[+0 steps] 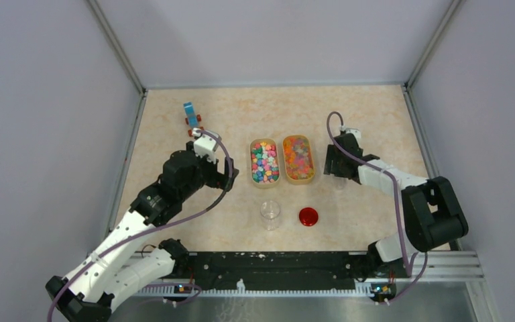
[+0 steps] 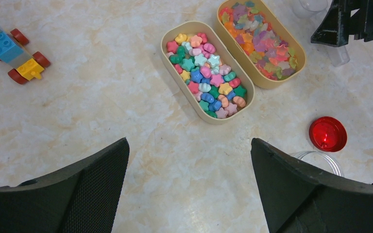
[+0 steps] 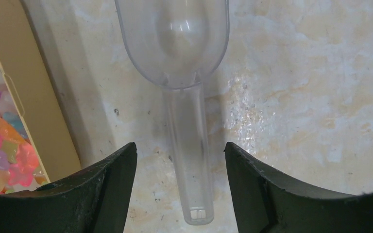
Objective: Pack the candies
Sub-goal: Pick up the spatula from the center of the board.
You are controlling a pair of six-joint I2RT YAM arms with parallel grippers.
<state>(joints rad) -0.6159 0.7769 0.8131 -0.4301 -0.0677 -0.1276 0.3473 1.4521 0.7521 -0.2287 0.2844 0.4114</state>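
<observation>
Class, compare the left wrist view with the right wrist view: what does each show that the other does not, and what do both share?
Only the left wrist view: the toy block vehicle, the opaque candies in the left tray, the red lid and the clear jar rim. Only the right wrist view: the clear scoop shown plainly, its handle lying between the fingers of the closing right gripper. Both: the translucent candies, their beige tray and the marbled table.
</observation>
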